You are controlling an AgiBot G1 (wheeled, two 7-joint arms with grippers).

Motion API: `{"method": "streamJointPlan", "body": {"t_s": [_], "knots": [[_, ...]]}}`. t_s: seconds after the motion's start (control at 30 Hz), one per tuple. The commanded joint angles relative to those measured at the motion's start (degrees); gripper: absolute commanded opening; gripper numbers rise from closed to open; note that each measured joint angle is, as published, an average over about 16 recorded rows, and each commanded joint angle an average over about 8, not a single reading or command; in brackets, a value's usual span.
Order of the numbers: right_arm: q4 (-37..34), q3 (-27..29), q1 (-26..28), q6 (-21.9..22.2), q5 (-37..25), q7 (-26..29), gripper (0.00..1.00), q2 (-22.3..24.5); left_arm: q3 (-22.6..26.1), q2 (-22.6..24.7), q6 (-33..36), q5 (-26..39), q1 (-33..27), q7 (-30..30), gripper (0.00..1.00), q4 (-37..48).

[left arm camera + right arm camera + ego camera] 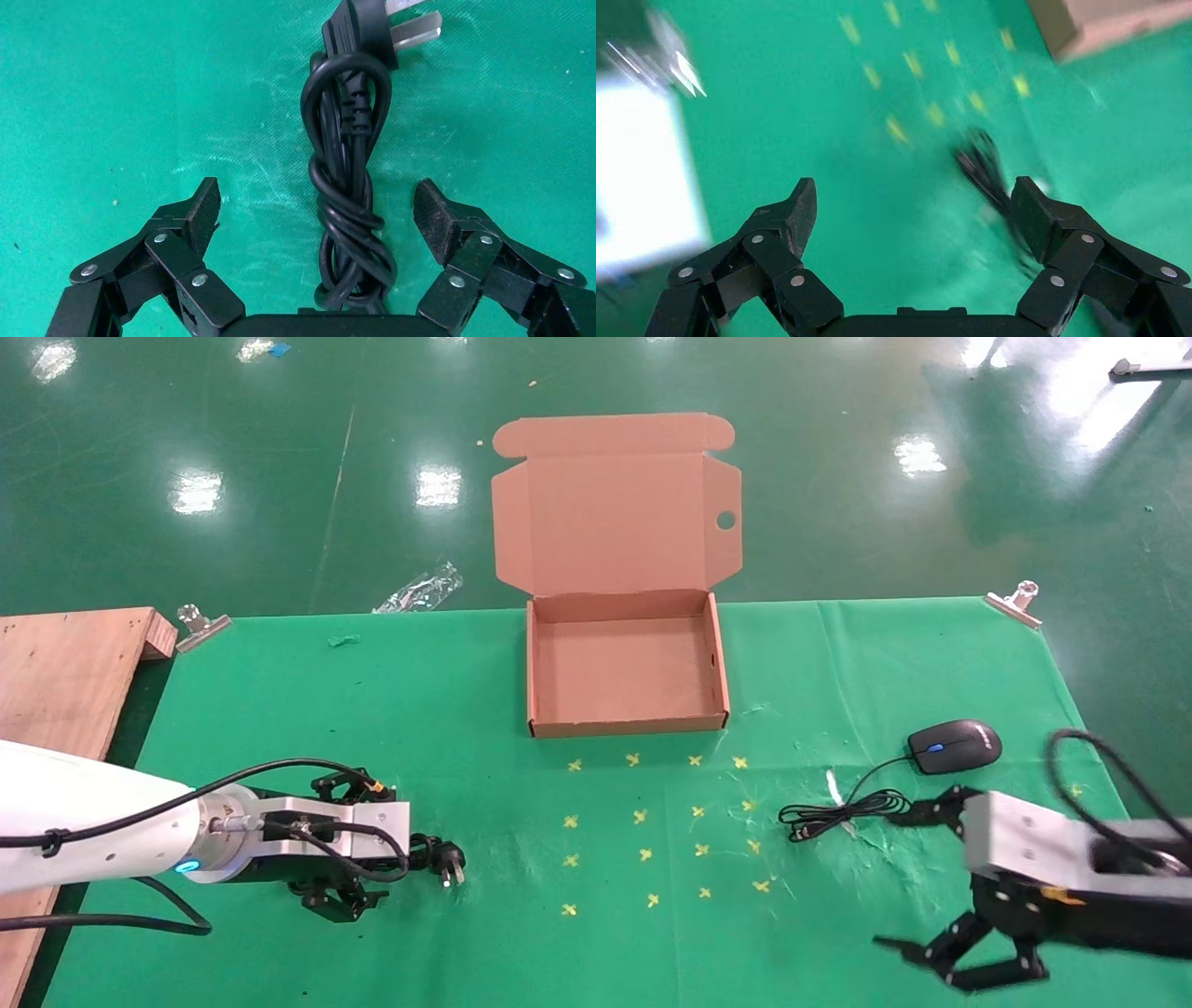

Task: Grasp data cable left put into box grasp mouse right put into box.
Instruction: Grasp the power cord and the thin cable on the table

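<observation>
Spread left gripper [315,210] fingers astride data cable [348,175], right gripper [941,887] spread, green cloth [466,710].

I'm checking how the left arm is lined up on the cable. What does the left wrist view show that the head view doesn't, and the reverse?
Left wrist view only: the data cable as a twisted bundle lying between the open fingers of the left end effector, untouched.

Head view only: the empty box with its lid open, the mouse and the open right end effector.

Both: the plug with silver prongs, on the green cloth.
</observation>
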Motion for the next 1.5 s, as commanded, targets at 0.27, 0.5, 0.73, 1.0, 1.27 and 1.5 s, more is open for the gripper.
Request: {"method": "streamJointPlan", "body": {"t_s": [0.27,0.5,0.73,1.0,1.27,1.5], "knots": [[-2.48,-8.84,9.33,2.11,-25.96,3.56,1.0,-12.86,-0.01,-0.02,-0.01,-0.04,0.01,0.05,1.0,0.02],[-10.23,-11.27,11.13,4.13,-30.82,3.11,1.0,-19.12,-0.01,-0.02,-0.01,-0.04,0.01,0.05,1.0,0.02],[-16.28,-12.61,12.15,5.94,-33.56,1.56,0.68,-22.31,0.01,0.0,-0.06,-0.02,0.02,0.06,0.3,0.03],[-17.07,-12.85,12.32,6.52,-34.13,1.4,0.0,-22.78,0.0,0.01,-0.08,-0.01,0.02,0.06,0.0,0.04],[-16.31,-12.59,12.12,6.06,-33.43,1.56,0.0,-22.23,-0.02,-0.01,-0.06,-0.04,0.01,0.06,0.0,0.04],[-15.95,-12.47,12.01,5.83,-33.11,1.63,0.0,-21.96,-0.02,-0.03,-0.03,-0.09,0.01,0.06,0.0,0.04]]}}
